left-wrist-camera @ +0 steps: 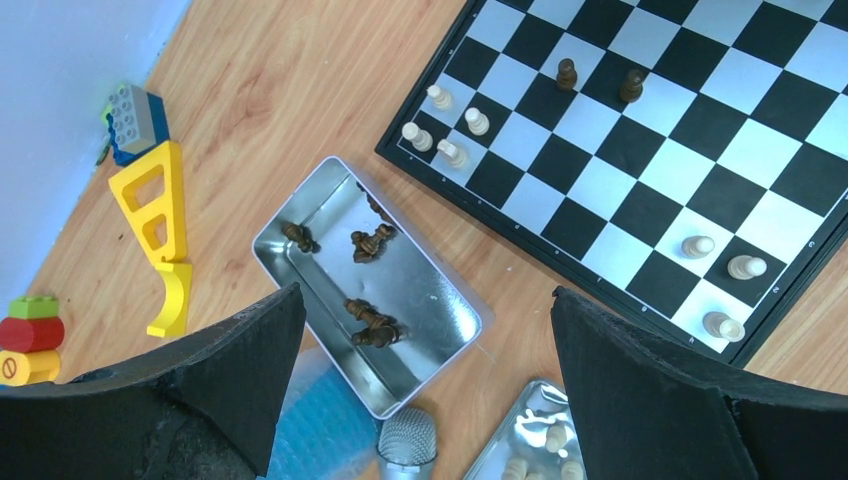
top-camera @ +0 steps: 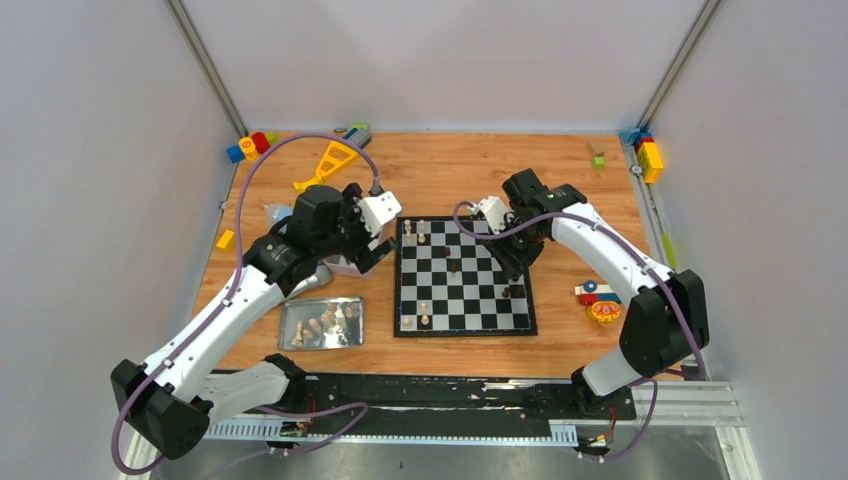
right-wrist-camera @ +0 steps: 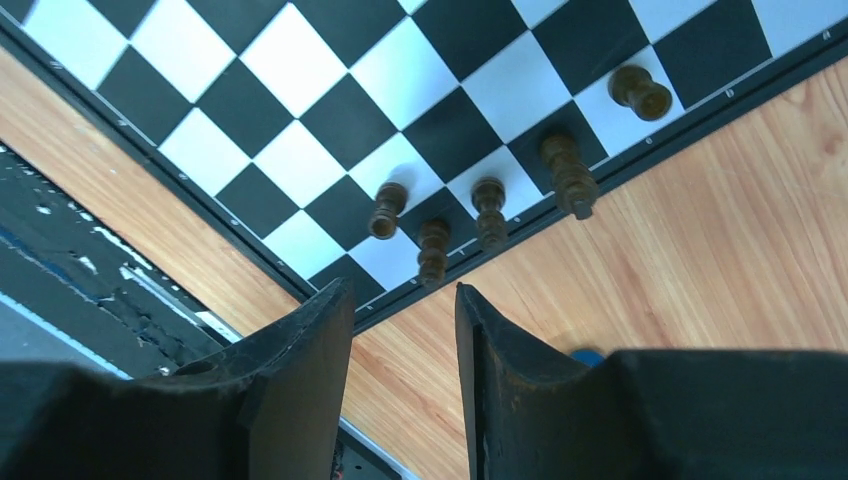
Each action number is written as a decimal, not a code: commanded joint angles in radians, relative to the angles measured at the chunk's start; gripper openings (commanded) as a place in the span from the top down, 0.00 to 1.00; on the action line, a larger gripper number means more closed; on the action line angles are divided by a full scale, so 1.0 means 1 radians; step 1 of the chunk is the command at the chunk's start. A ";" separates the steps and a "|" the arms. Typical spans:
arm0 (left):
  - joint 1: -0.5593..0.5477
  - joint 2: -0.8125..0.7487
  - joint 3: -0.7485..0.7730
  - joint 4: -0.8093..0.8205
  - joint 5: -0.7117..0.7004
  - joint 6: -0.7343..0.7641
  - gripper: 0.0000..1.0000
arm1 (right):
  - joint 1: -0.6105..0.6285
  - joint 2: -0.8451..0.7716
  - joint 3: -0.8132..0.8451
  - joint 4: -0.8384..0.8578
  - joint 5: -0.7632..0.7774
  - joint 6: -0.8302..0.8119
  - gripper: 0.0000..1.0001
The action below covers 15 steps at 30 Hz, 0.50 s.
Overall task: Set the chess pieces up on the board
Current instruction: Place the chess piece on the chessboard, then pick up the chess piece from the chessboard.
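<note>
Pieces (top-camera: 453,265): some stand on the board (top-camera: 465,300), the rest lie in two trays to its left.
Hidden: in the top view the far tray (left-wrist-camera: 330,195) is almost wholly under the left arm (top-camera: 230,310). In the left wrist view the near tray (left-wrist-camera: 530,435) is cut off by the frame edge and a finger (left-wrist-camera: 640,400). In the top view the pieces are too small to tell which kind each is.
Dark pieces (right-wrist-camera: 490,212): five stand upright in a cluster at the board's right edge, on its near half, seen obliquely from above. Two more stand upright mid-board. Several lie on their sides in the far tray, long axes at mixed angles, some heaped so that a count is unsure.
Cream pieces (left-wrist-camera: 477,121): four stand upright at the board's far-left corner and three at its near-left corner. Others lie on their sides in the near tray.
Left gripper (left-wrist-camera: 425,300): fingers spread wide with nothing between them, above the far tray.
Right gripper (right-wrist-camera: 402,295): fingers parted by a narrow gap and empty, over the board's right border just beside the dark cluster, touching none of it.
Toys (top-camera: 335,160): coloured blocks lie along the table's far and side edges, well apart from the board.
</note>
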 commanded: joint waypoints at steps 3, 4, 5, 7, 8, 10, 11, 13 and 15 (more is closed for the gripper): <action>0.004 -0.033 0.010 0.003 -0.019 0.012 0.00 | 0.044 -0.030 -0.010 0.036 -0.094 -0.008 0.58; 0.005 -0.035 0.012 0.000 -0.021 0.014 0.00 | 0.050 -0.023 -0.019 0.046 -0.089 -0.009 0.58; 0.004 -0.038 0.014 -0.004 -0.021 0.014 0.00 | 0.054 -0.016 -0.032 0.058 -0.083 -0.009 0.58; 0.005 -0.044 0.017 -0.011 -0.024 0.016 0.00 | 0.059 -0.002 -0.051 0.082 -0.069 -0.009 0.58; 0.004 -0.046 0.018 -0.013 -0.024 0.017 0.00 | 0.062 0.005 -0.059 0.096 -0.059 -0.008 0.58; 0.004 -0.050 0.019 -0.016 -0.024 0.017 0.00 | 0.063 0.017 -0.071 0.106 -0.043 -0.008 0.57; 0.004 -0.051 0.019 -0.016 -0.022 0.016 0.00 | 0.064 0.021 -0.076 0.111 -0.036 -0.009 0.56; 0.004 -0.049 0.020 -0.016 -0.019 0.014 0.00 | 0.066 0.028 -0.084 0.118 -0.021 -0.014 0.55; 0.004 -0.046 0.020 -0.014 -0.014 0.013 0.00 | 0.068 0.034 -0.089 0.118 -0.010 -0.019 0.53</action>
